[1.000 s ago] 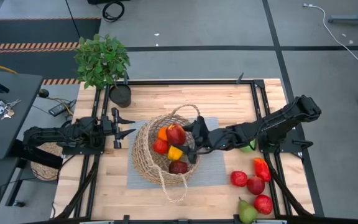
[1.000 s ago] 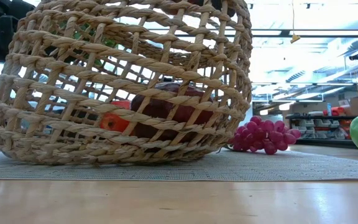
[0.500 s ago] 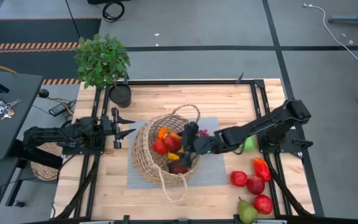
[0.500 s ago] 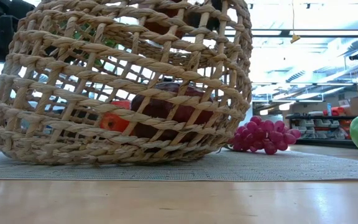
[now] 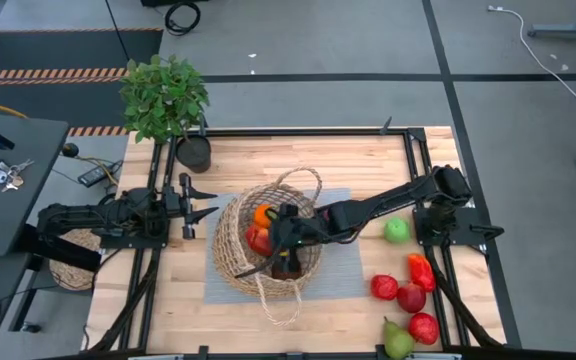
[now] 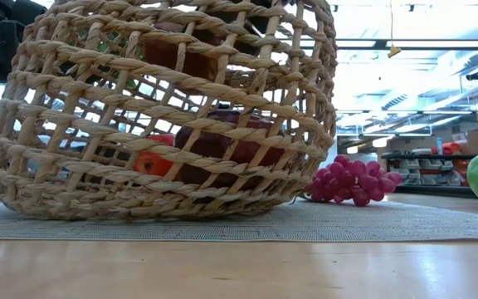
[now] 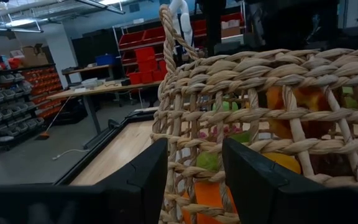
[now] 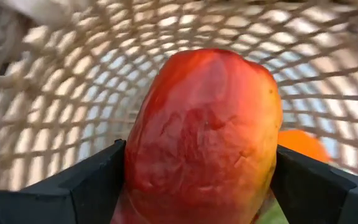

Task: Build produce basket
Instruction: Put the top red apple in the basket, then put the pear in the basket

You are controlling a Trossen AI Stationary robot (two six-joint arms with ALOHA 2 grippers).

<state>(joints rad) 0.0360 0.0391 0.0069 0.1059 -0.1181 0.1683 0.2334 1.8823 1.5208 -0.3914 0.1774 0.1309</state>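
Basket: the wicker basket (image 5: 266, 250) sits on a grey mat (image 5: 343, 275) in the middle of the desk (image 5: 368, 160), with one loop handle toward the far edge and one toward the near edge.
Right gripper: the right gripper (image 5: 280, 232) reaches from the right side of the desk over the basket's rim and is inside the basket; in the right wrist view its two dark fingers (image 8: 86, 180) are clamped on either side of a red-orange fruit (image 8: 201, 134), with basket weave behind it.
Left gripper: the left gripper (image 5: 200, 203) waits at the left edge of the desk, just beside the basket and apart from it, fingers spread with nothing between them; its wrist view looks at the basket wall through the gap.
In the basket: an orange (image 5: 261, 214), a red piece (image 5: 257, 239) and a dark red fruit (image 5: 286, 267) lie below the right gripper; the low view shows the dark red fruit through the weave at the bottom.
Outside, right side: a green apple (image 5: 397, 231) lies by the right arm's base; a red pepper (image 5: 421, 271), three red apples (image 5: 385, 287) (image 5: 411, 297) (image 5: 423, 327) and a pear (image 5: 397, 343) are grouped toward the near right corner.
Grapes: purple grapes (image 6: 351, 182) lie on the mat just beside the basket in the low view.
Far left corner: a potted plant (image 5: 166, 100).
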